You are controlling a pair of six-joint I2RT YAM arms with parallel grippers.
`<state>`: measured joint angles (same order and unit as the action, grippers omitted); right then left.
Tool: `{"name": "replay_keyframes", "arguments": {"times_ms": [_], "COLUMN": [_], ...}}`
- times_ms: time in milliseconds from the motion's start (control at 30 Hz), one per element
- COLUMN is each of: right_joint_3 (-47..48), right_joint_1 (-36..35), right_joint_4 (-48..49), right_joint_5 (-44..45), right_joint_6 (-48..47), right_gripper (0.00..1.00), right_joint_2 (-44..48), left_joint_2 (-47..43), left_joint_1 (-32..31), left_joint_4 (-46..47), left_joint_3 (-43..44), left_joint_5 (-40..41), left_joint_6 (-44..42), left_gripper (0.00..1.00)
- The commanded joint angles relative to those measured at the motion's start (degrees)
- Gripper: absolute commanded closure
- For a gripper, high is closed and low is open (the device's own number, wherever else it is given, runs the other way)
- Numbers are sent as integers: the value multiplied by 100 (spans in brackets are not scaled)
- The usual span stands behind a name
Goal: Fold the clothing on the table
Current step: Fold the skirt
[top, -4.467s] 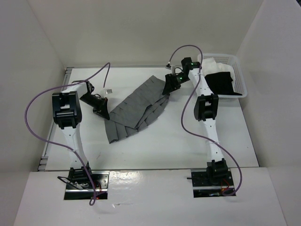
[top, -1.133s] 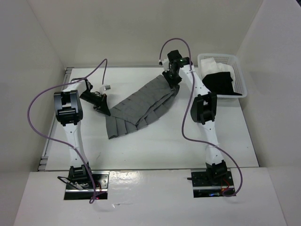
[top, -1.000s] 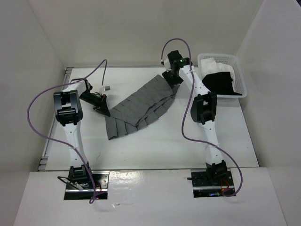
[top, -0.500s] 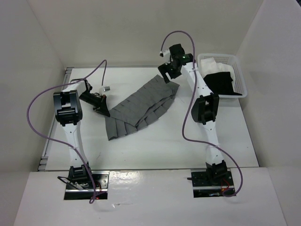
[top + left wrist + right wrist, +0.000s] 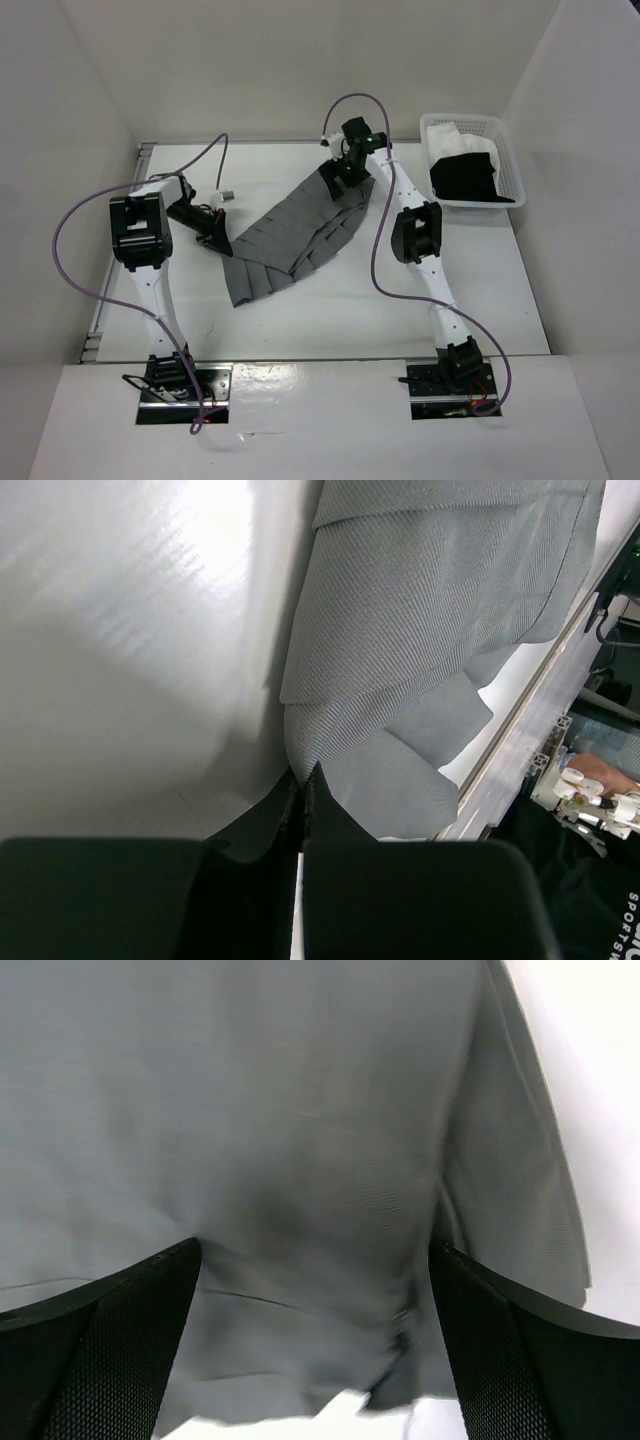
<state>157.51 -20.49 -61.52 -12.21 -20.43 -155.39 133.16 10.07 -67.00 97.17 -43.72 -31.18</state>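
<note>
- Grey pleated skirt [image 5: 295, 225]: it lies spread flat in a fan across the middle of the white surface [image 5: 350, 310]. It runs on a slant from its narrower end at the far middle to the near left, with the stepped hem along its near right long side.
- Its pleats overlap in layers; the left wrist view shows their square corners stacked one over another [image 5: 420, 610].
- Left pincer [image 5: 224, 245]: it is low at the skirt's left edge, with its fingers pressed together and a fold of the grey fabric clamped between their tips [image 5: 302, 778].
- Right pincer [image 5: 335, 176]: it is over the skirt's far end, with its fingers spread wide apart and nothing between them. The right wrist view shows only grey cloth [image 5: 300, 1110] beneath the gap.
- White plastic basket [image 5: 517, 175]: it stands at the far right corner of the surface, well apart from the skirt.
- In the basket, a black garment [image 5: 465, 180] lies toward the near side and a white garment [image 5: 455, 140] behind it.
</note>
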Motion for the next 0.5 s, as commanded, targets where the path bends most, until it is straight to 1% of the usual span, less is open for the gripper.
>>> {"name": "replay_keyframes", "arguments": {"times_ms": [0, 67, 233, 333, 400, 467], "right_joint_3": [333, 403, 456, 404, 342, 149], "right_joint_1": [194, 195, 256, 308, 309, 309], "right_joint_4": [-45, -45, -106, -255, -335, -405], "right_joint_5": [104, 271, 324, 271, 158, 105], "right_joint_6": [-40, -40, -40, -40, -40, -40], "right_gripper": [1, 1, 1, 1, 1, 1], "right_joint_2": [-131, -202, -465, -518, -518, -379], "left_joint_2": [-202, -203, -256, -309, -309, -248], "left_joint_1": [39, 39, 39, 39, 92, 92], "left_joint_4": [302, 302, 302, 442, 697, 811], "left_joint_3": [-189, -189, -189, -189, -189, -41], "left_joint_5": [382, 382, 435, 549, 628, 707], "left_joint_6": [-187, -187, -134, 41, 252, 305], "left_gripper": [98, 98, 98, 98, 98, 98]}}
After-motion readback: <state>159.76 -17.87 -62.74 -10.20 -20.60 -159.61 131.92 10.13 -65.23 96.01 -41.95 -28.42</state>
